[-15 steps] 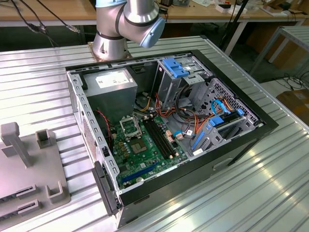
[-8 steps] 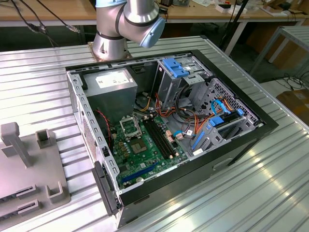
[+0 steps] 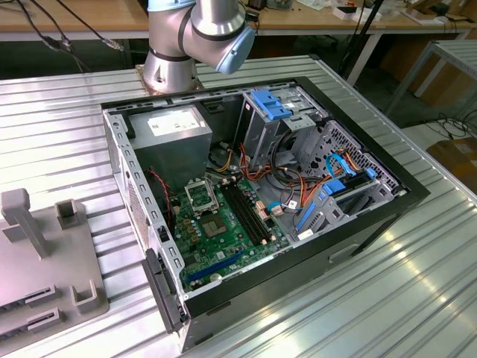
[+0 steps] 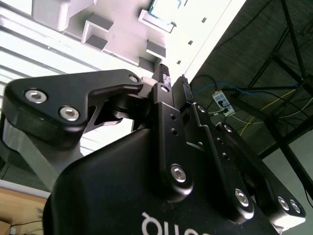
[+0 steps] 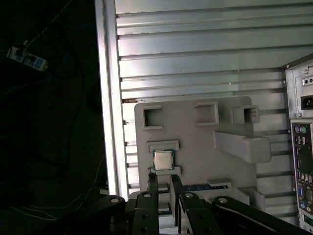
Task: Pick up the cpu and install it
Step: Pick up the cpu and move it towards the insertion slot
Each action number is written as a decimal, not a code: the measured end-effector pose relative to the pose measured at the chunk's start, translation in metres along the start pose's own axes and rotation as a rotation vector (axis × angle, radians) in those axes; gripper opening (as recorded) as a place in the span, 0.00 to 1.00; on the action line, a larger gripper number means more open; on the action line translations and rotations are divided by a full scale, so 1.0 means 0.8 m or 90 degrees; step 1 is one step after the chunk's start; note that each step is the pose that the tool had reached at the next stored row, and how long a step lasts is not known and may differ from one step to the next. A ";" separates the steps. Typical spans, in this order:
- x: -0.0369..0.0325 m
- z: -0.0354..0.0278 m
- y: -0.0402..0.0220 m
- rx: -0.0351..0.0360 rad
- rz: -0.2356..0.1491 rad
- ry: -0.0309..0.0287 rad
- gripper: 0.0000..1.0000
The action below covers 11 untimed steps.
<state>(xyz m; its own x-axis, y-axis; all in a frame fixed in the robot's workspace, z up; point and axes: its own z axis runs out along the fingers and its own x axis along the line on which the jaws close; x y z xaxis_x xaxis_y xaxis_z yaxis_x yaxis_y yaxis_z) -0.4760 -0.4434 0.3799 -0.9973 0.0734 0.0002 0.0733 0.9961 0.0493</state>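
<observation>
In the first wrist view the cpu (image 5: 163, 159), a small square with a silver top and green rim, lies flat in a holder on the grey fixture plate (image 5: 195, 147). My gripper (image 5: 164, 178) hovers above the plate close to the cpu, with its black fingers (image 5: 152, 182) a narrow gap apart and nothing between them. The second wrist view shows the gripper (image 4: 173, 78) from behind, over the same plate (image 4: 112, 29). In the exterior view the silver-framed processor socket (image 3: 200, 195) sits on the green motherboard (image 3: 223, 239) inside the open computer case (image 3: 358, 216).
The fixture plate (image 3: 45, 261) lies on the ribbed metal table (image 3: 417, 298) at the exterior view's left, with raised grey blocks (image 3: 22, 220). The arm's base (image 3: 171, 63) stands behind the case. The table edge (image 5: 110, 98) runs beside the plate. The case's rear panel (image 5: 301, 147) borders it.
</observation>
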 end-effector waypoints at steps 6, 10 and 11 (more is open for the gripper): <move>0.0000 0.0000 0.0000 -0.0001 -0.001 0.0000 0.25; 0.0001 0.0010 -0.0001 -0.0001 -0.040 0.0019 0.25; 0.0000 0.0020 -0.0003 -0.0001 -0.047 0.0023 0.25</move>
<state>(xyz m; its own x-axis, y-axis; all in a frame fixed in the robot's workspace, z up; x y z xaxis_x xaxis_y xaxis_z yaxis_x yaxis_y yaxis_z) -0.4760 -0.4436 0.3783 -1.0000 -0.0009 0.0002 -0.0009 0.9988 0.0494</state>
